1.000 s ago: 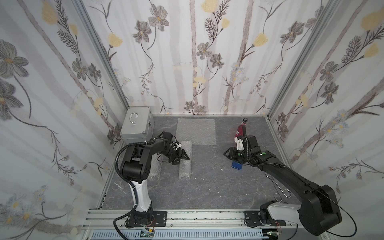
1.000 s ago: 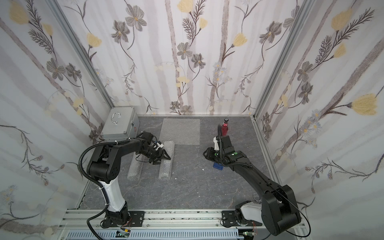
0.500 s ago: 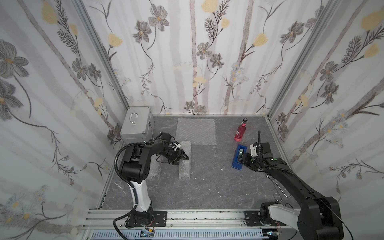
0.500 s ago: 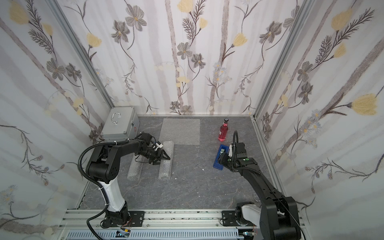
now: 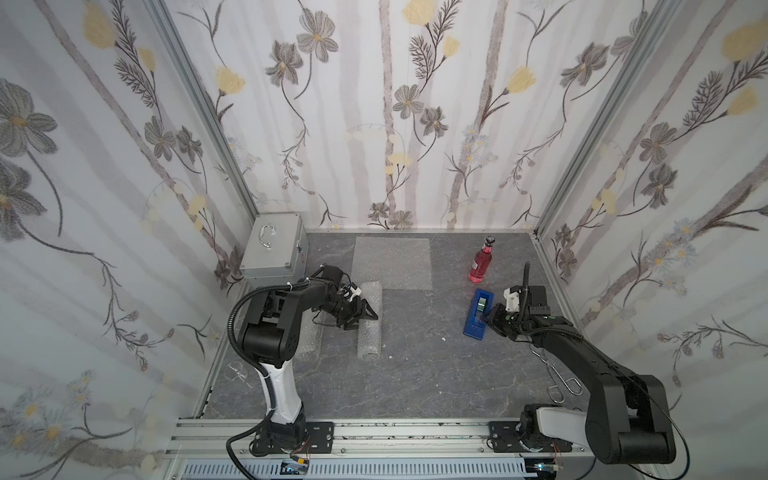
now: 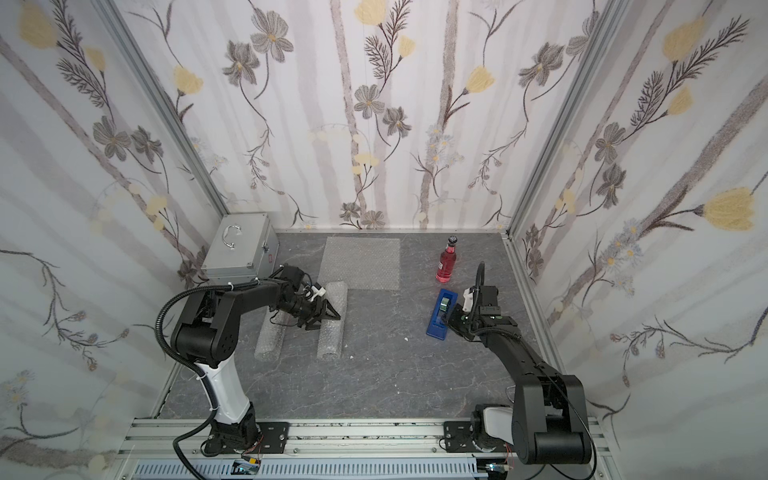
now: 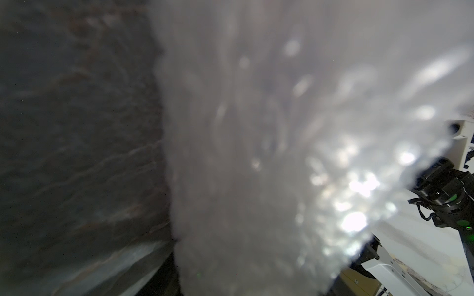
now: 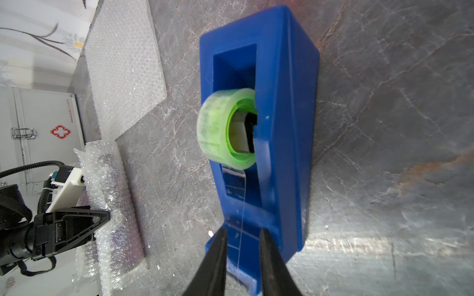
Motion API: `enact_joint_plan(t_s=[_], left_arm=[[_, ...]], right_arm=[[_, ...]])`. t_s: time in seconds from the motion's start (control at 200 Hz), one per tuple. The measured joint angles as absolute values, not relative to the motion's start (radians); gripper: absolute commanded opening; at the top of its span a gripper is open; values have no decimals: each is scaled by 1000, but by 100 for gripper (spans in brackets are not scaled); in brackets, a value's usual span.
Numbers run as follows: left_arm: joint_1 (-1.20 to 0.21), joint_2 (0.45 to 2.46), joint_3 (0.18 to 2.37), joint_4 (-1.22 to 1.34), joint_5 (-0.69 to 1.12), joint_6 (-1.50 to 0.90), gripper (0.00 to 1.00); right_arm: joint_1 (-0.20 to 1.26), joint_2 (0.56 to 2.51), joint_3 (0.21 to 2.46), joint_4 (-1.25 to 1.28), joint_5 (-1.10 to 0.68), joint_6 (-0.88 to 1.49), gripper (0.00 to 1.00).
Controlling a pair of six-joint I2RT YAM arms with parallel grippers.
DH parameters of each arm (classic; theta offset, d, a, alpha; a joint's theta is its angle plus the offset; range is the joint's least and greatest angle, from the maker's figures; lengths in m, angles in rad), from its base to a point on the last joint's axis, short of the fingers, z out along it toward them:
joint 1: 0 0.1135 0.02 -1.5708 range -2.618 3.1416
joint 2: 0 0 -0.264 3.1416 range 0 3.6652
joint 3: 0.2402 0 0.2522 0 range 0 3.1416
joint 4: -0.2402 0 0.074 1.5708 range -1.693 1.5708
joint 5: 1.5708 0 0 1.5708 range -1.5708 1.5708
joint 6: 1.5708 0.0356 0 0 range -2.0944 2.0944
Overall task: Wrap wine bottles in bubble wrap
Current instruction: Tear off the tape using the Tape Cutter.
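**Top views:** L arm (image 5: 266, 336) (image 6: 199, 332) folded low, elbow close to its base, forearm reaching in over the surface (image 5: 415, 374) (image 6: 374, 374). L hand (image 5: 362, 316) (image 6: 326, 316) is down on the inner wrapped roll (image 5: 370, 338) (image 6: 331, 338), wrist approx level, one finger laid over the roll's top. Can't tell if it grips or only presses. 2nd wrapped roll (image 5: 311, 343) (image 6: 268, 338) lies parallel just beside it, nearer the L wall, partly hidden by the L arm. Flat bubble wrap sheet (image 5: 392, 262) (image 6: 361, 262) at back centre, its near corner meets the inner roll's far end. Red-pink bottle (image 5: 481, 264) (image 6: 446, 264) upright, unwrapped, back right, apart from both hands. Silver case (image 5: 272, 251) (image 6: 237, 247) in back-left corner. R arm (image 5: 582, 357) (image 6: 519, 357) stretched fwd, forearm low. R hand (image 5: 489, 321) (image 6: 451, 321) sits at the side of the blue tape dispenser (image 5: 478, 320) (image 6: 438, 320), which lies just in front of the bottle.

**L wrist:** blurred bubble wrap (image 7: 256, 153) fills most of the frame, right at the lens. Dark surface to one side, R arm at the edge. Only dark tips of the L hand's fingers visible, at the bottom edge on both sides of the wrap.

**R wrist:** R hand (image 8: 242, 235) at the dispenser's (image 8: 282, 128) cutter end, jaws apart w/ a narrow gap, nothing clamped. Thin tape edge runs between them from the green tape roll (image 8: 220, 128). Contact w/ dispenser unclear. Beyond: one of the L hand's fingers (image 8: 82, 221) against the inner wrapped roll (image 8: 112, 184), faint purple tint through the wrap. Sheet (image 8: 123, 64) and case (image 8: 46, 128) w/ red cross further off.
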State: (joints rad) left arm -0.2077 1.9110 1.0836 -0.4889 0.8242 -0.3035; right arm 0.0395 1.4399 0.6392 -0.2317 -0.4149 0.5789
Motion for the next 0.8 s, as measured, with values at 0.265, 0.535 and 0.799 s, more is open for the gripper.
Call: enact_joint_plan(t_s=[0.265, 0.535, 0.799], left_arm=[[-208, 1905, 1079, -486, 818, -306, 59], [-208, 1902, 1075, -482, 816, -307, 58], [-208, 1902, 1075, -482, 816, -307, 57]], right_arm=[[34, 1474, 623, -168, -482, 583, 25], [31, 1505, 598, -77, -530, 610, 20], [10, 1520, 574, -10, -579, 633, 34]])
